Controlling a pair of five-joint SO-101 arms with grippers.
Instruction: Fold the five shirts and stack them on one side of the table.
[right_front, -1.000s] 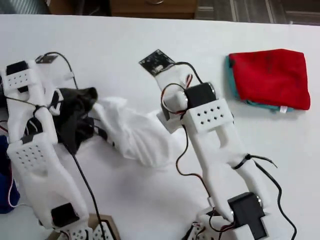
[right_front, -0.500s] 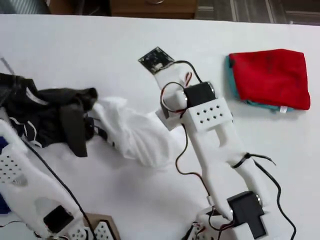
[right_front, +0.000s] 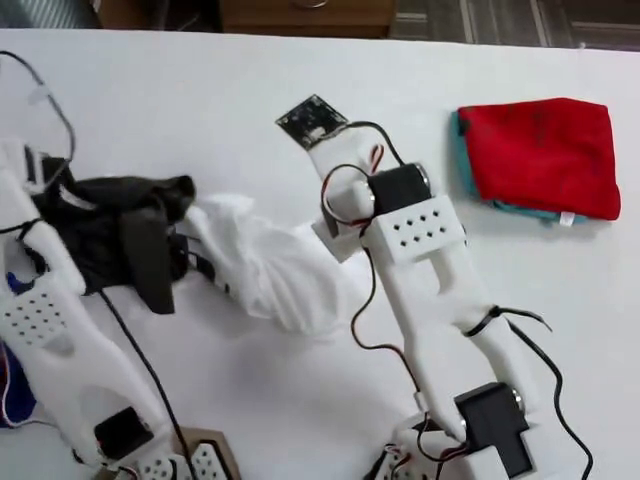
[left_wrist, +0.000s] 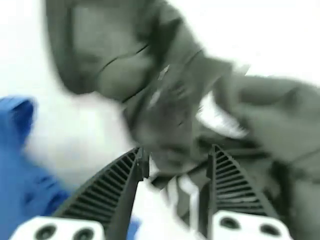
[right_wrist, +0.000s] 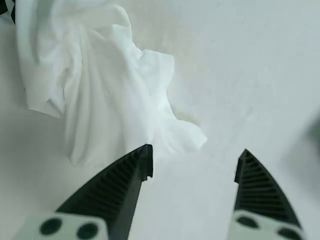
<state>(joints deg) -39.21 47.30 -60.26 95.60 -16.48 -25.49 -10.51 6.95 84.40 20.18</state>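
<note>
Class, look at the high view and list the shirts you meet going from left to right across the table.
blue shirt → black shirt → white shirt → red shirt

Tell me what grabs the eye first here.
A folded red shirt lies on a teal one at the right of the table. Mid-table, a crumpled white shirt sits next to a rumpled black shirt, with the right gripper open beside the white one.
</note>
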